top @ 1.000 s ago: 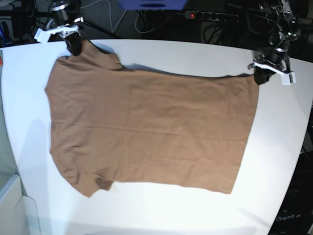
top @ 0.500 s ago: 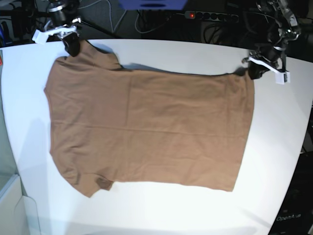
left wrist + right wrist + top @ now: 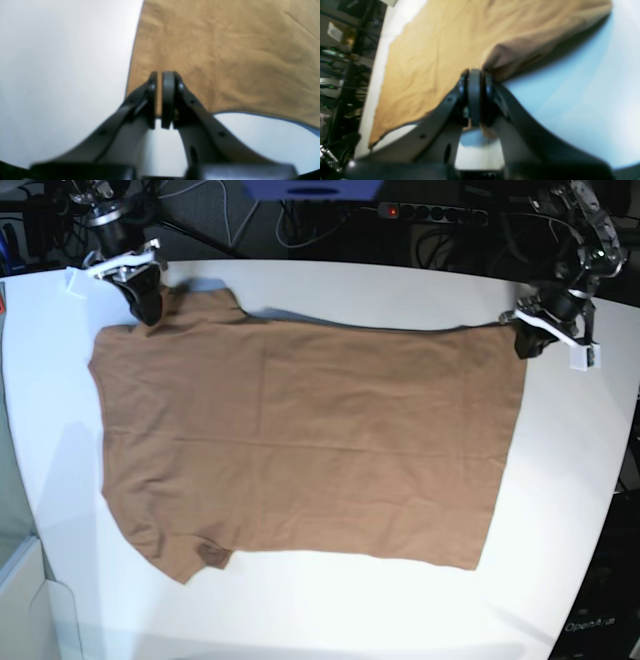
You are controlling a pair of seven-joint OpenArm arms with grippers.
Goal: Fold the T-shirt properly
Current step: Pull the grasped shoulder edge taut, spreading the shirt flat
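The tan-brown T-shirt (image 3: 300,440) lies spread flat on the white table (image 3: 350,610), neck end to the left and hem to the right. At the far right hem corner, my left gripper (image 3: 527,340) is shut on the cloth. In the left wrist view the left gripper (image 3: 162,73) pinches the T-shirt (image 3: 225,50) right at its corner. My right gripper (image 3: 145,308) is shut on the far left sleeve. The right wrist view shows the right gripper (image 3: 473,71) with a bunched fold of the T-shirt (image 3: 432,50) at its tips.
Behind the table's far edge run cables and a power strip (image 3: 430,213) with a red light. A pale box (image 3: 20,600) stands off the table's near left corner. Bare white tabletop surrounds the shirt, widest along the near edge.
The left gripper has closed on the hem corner and shifted slightly right. The right gripper has come nearer with the sleeve, pulling the shirt's far edge straighter.
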